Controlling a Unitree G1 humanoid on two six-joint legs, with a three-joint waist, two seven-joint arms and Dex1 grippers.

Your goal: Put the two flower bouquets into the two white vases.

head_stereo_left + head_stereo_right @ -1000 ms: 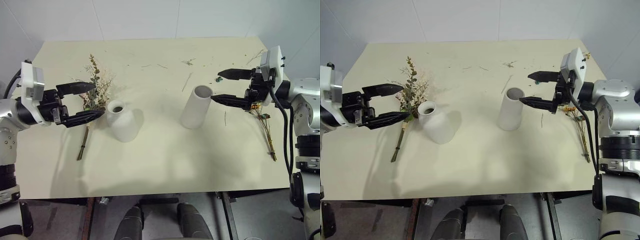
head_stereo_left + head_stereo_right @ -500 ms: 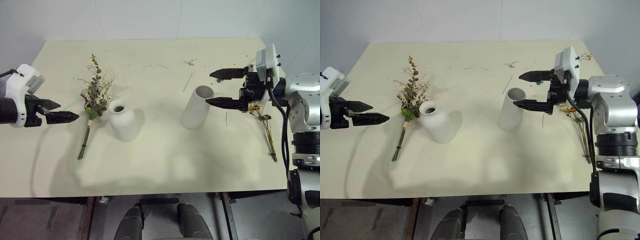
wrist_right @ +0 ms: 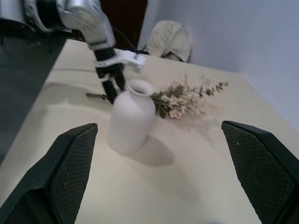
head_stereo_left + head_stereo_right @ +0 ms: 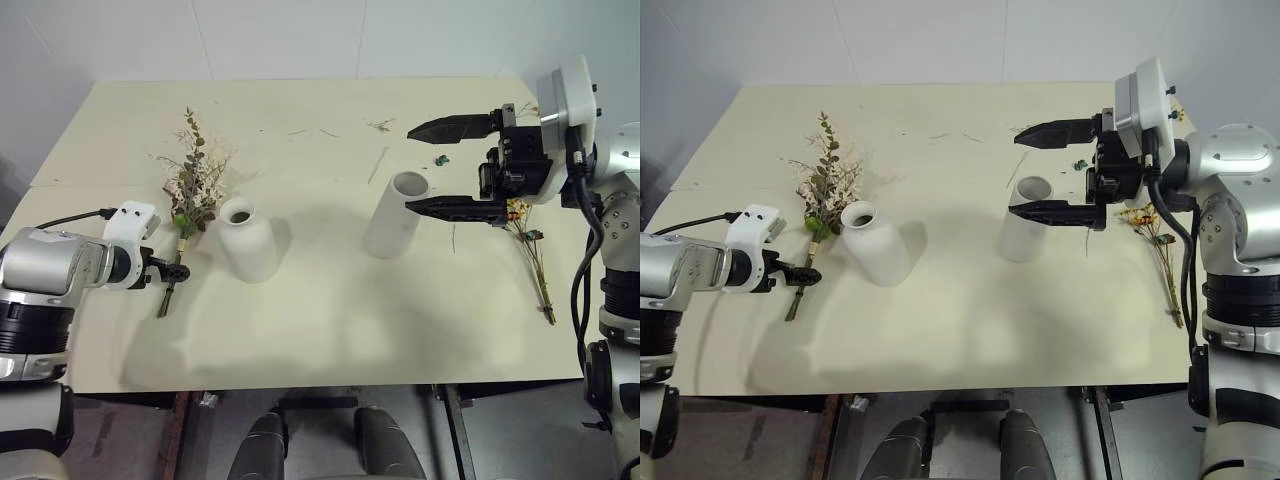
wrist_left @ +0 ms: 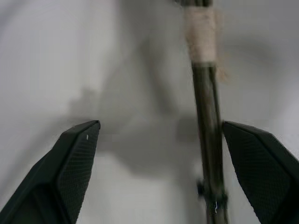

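Observation:
The large bouquet (image 4: 190,188) of green leaves and pale sprigs lies at the table's left, its stems (image 5: 208,121) toward the front. My left gripper (image 4: 172,276) points down over those stems, open, with the stem between its fingers (image 5: 70,163) and nearer one of them. Just right of the bouquet is the squat white vase (image 4: 247,240). The tall cylinder vase (image 4: 393,215) stands at centre right. My right gripper (image 4: 407,168) hangs open above its mouth, holding nothing. The thin yellow-orange bouquet (image 4: 530,250) lies at the right edge.
Loose twigs (image 4: 376,164) and flower scraps (image 4: 378,125) are scattered over the far half of the table (image 4: 320,330). A small green scrap (image 4: 440,160) lies behind the cylinder vase. The right wrist view has a pale bundle (image 3: 170,39) beyond the table's end.
My left gripper has swung from level beside the squat vase to pointing down over the bouquet's stems. My right gripper has risen and drifted left over the cylinder vase. Both stayed open.

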